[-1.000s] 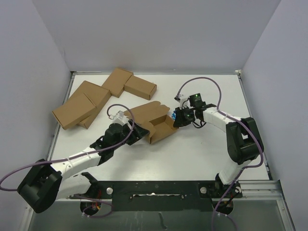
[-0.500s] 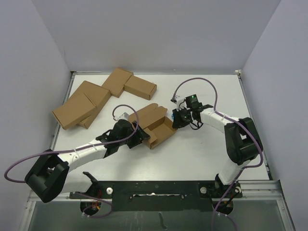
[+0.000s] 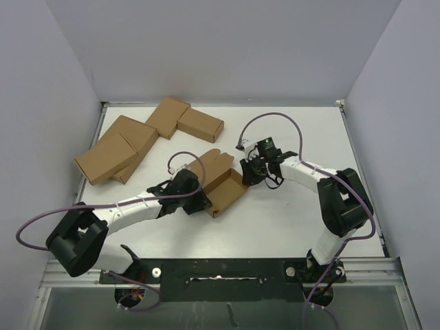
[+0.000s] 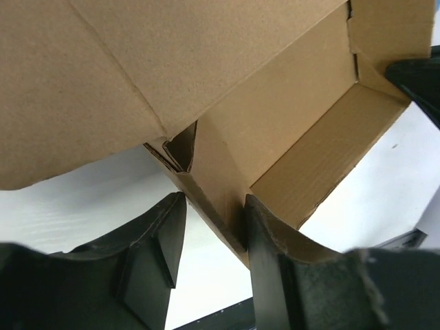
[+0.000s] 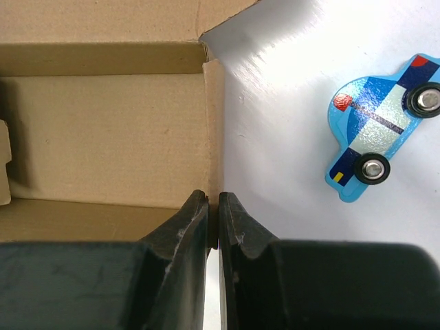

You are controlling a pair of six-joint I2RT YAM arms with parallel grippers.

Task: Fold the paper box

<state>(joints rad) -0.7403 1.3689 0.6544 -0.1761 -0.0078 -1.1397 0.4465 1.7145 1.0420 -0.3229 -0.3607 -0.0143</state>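
Note:
The paper box (image 3: 221, 180) lies mid-table as an open brown carton with its lid flaps spread to the back left. In the left wrist view, my left gripper (image 4: 213, 203) straddles a slanting end wall at a corner of the paper box (image 4: 289, 117). The right finger (image 4: 268, 247) touches the wall, and white table shows between the wall and the left finger (image 4: 155, 251). In the top view my left gripper (image 3: 200, 200) is at the box's near left end. My right gripper (image 5: 214, 201) is shut on the thin edge of the far right side wall (image 5: 110, 137).
Several other brown cartons (image 3: 137, 141) lie clustered at the back left of the white table (image 3: 295, 213). A flat blue toy car (image 5: 381, 130) lies on the table just beyond my right gripper. Grey walls enclose the table on three sides.
My left arm has moved down to the box's near left corner, and its jaws have narrowed around the wall. The box and my right gripper have shifted slightly left.

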